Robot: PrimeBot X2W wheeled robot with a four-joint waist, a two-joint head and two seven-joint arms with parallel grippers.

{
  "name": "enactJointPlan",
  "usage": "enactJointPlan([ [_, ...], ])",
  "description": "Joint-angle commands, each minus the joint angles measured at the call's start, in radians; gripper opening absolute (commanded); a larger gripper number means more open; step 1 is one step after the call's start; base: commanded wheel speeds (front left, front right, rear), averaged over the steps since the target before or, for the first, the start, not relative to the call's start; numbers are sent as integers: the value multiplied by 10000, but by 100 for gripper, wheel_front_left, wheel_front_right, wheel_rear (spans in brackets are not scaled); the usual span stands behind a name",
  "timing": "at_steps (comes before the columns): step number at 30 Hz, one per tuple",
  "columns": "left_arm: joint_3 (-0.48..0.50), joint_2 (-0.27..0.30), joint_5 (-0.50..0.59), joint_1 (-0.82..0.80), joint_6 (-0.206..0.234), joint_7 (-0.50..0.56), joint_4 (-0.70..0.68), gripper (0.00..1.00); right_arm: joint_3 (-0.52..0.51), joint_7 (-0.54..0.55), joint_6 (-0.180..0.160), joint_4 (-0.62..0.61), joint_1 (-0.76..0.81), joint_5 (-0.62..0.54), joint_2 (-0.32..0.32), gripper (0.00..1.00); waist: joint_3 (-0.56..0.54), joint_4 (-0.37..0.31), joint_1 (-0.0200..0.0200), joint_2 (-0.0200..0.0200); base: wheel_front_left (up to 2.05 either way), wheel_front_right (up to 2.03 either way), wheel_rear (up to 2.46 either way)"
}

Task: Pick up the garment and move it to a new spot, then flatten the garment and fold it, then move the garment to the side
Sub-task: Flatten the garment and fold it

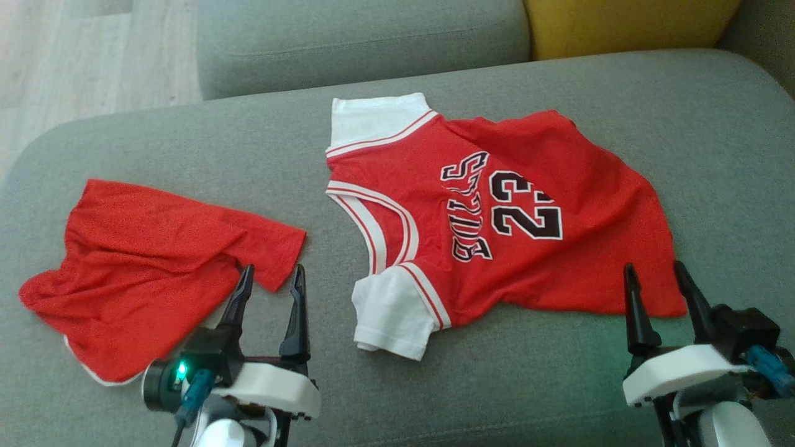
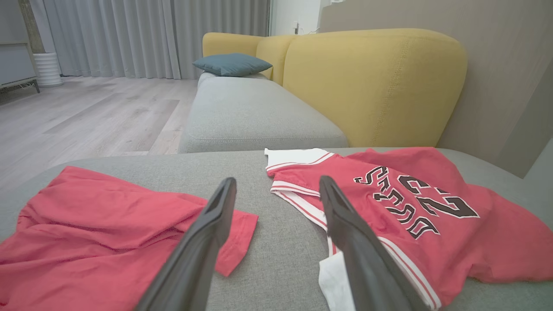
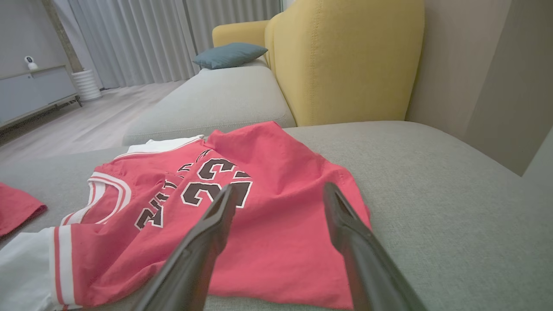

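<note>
Right gripper (image 1: 653,267) wide open, empty, at jersey (image 1: 497,217) hem; left gripper (image 1: 274,268) same, beside shorts (image 1: 143,267). Jersey spread on sofa (image 1: 714,155), guessing for flattening.

The left gripper (image 1: 274,269) is holding its two long dark fingers (image 1: 296,310) spread wide, with nothing caught between them, tips pointing straight away from the wrist. Behind the fingers, a green light (image 1: 181,371) is glowing on the dark housing at the outer side of the white wrist shell (image 1: 273,388). The right gripper (image 1: 653,265) is gaping equally wide and gripping nothing, with its pale forearm (image 1: 736,427) trailing back behind the hand.
</note>
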Motion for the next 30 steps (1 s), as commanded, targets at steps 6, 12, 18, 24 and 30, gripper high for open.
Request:
enactJointPlan([
  [6,263,5,-60,-668,-64,-122,-238,100,176,-481,39,-341,-350,378,-22,100,226,-234,0,-1,0,0,0],
  [12,-222,5,-57,-930,-515,-122,460,100,-14,-587,39,-308,-526,448,-21,100,440,-146,0,-1,0,0,0],
  [18,-1029,4,-4,-1419,-965,-70,2249,100,-17,-627,39,-244,-667,459,-21,100,665,-178,0,-1,0,0,0],
  [24,-1406,4,27,-2271,-792,111,3699,100,85,-657,39,-312,-798,511,-21,100,971,-342,0,-1,0,0,0],
  [30,-1959,4,-169,-2915,-912,134,4638,100,112,-694,39,-328,-882,539,-21,100,1206,-520,0,-1,0,0,0],
])
